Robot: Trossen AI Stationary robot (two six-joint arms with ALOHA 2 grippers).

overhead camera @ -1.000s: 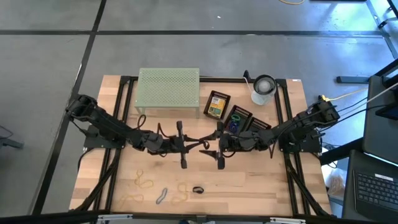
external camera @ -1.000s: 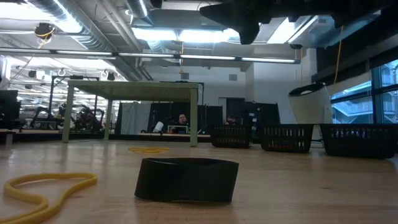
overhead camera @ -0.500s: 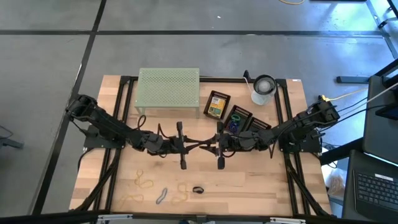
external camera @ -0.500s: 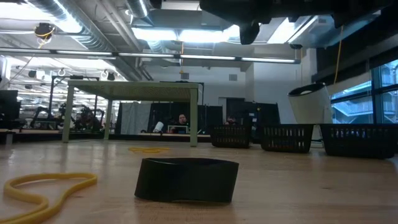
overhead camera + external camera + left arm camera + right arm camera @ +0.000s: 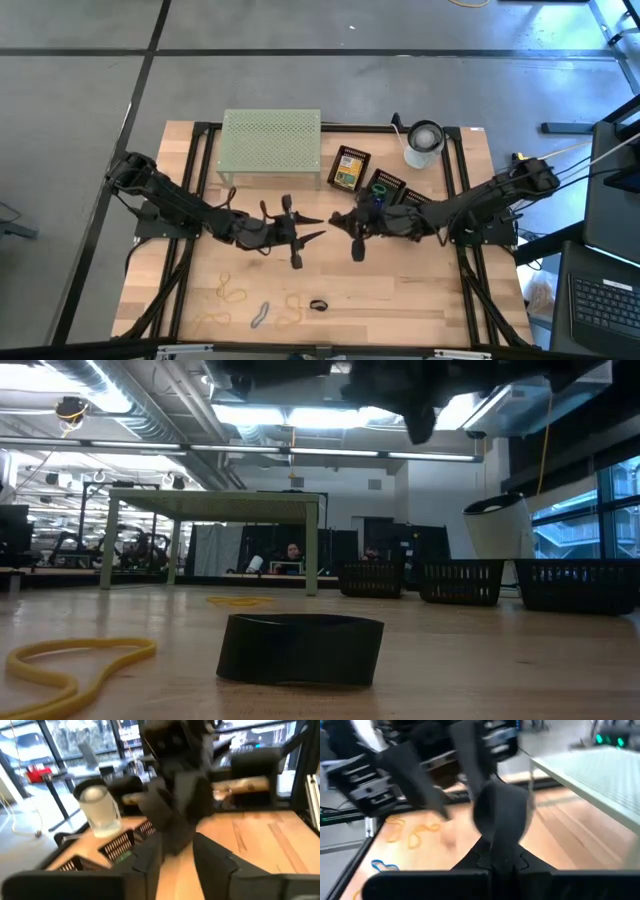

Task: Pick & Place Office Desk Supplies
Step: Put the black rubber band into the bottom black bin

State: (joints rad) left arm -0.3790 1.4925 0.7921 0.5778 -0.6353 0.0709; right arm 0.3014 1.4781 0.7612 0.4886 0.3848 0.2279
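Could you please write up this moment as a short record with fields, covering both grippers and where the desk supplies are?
left gripper: open, raised over the table's middle, empty
right gripper: shut on a black band, facing the left gripper
second black band: lying on the table near the front edge
yellow rubber bands: loose at the front left
blue band: between the yellow ones
crayon box: in a black tray beside the green rack
white cup: back right
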